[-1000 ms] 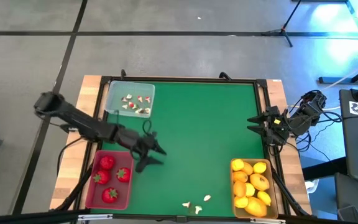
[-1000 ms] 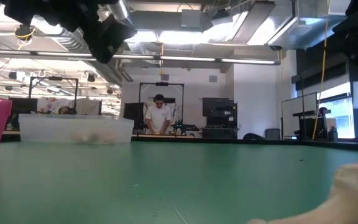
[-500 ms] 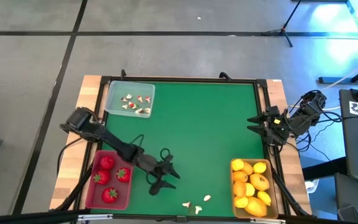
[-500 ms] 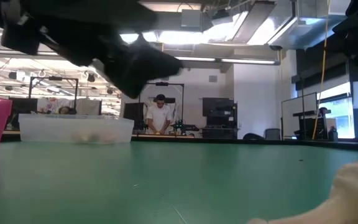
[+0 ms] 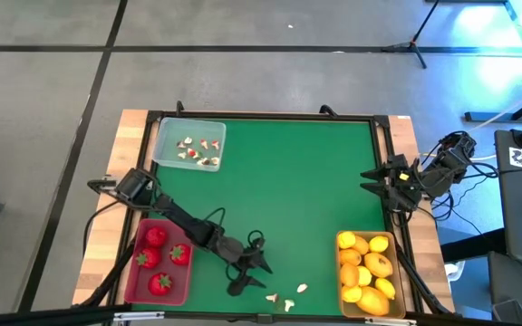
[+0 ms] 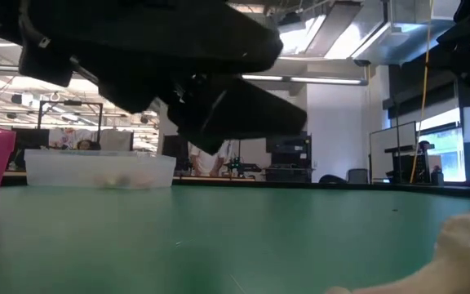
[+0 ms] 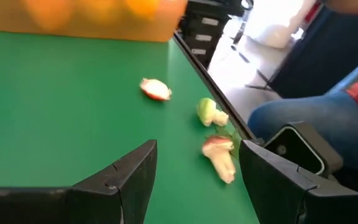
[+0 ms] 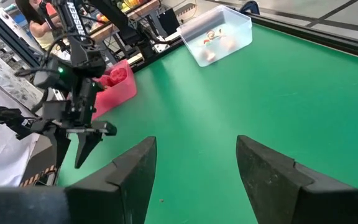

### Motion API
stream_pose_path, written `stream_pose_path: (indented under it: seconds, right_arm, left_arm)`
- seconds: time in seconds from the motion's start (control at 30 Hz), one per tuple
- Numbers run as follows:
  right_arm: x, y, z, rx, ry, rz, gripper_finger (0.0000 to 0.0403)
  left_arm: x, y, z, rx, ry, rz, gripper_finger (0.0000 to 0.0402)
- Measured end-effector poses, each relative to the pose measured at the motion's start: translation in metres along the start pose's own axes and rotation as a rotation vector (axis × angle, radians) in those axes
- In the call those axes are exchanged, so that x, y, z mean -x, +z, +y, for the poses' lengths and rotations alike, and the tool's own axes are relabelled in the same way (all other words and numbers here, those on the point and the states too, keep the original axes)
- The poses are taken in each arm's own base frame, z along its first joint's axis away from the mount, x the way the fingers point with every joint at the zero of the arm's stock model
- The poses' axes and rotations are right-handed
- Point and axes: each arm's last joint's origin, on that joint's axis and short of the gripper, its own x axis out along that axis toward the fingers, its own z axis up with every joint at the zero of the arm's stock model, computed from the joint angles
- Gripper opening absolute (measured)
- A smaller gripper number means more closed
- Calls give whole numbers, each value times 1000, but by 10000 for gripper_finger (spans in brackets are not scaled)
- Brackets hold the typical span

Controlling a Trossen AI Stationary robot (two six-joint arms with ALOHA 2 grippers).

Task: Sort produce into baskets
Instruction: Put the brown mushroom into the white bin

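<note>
My left gripper (image 5: 254, 276) is open and empty above the green mat near the table's near edge, just left of three tiny white-and-red bits (image 5: 285, 298); in its wrist view they lie ahead of the fingers (image 7: 216, 152). The pinkish-red basket (image 5: 130, 282) holds tomatoes (image 5: 156, 238). The tan-yellow basket (image 5: 342, 300) holds lemon-like ovals (image 5: 378, 265). The clear basket (image 5: 167, 131) at the far left holds several tiny bits (image 5: 198, 151). My right gripper (image 5: 374, 178) is open and empty at the table's right edge.
A raised black frame (image 5: 270, 118) borders the green mat (image 5: 297, 199). A person's blue-clad leg (image 7: 303, 115) and a dark device (image 7: 294, 149) show just beyond the near edge. The mat's middle is bare.
My left gripper has moved from beside the pinkish-red basket toward the table's near edge and right, toward the three loose bits, staying open. The right arm has kept still.
</note>
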Motion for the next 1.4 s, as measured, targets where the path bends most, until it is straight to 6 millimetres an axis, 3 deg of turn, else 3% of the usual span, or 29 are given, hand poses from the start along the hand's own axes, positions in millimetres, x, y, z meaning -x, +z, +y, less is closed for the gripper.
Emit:
stream_pose_path:
  seconds: [0.3, 0.6, 0.87, 1.1, 1.4]
  right_arm:
    - [0, 0, 0, -5, 0, 0, 221]
    - [0, 0, 0, -7, 1, 1, 221]
    - [0, 0, 0, -6, 5, 7, 221]
    - [0, 0, 0, -7, 6, 7, 221]
    - [0, -1, 1, -9, 31, 35, 221]
  left_arm:
    - [-18, 3, -9, -36, -65, 10, 223]
    - [-41, -8, -6, -14, -97, 40, 223]
    - [-52, 1, -6, -24, -159, 15, 223]
    - [-78, -9, -3, 54, -276, 49, 223]
    - [-80, -8, 6, 74, -327, 47, 223]
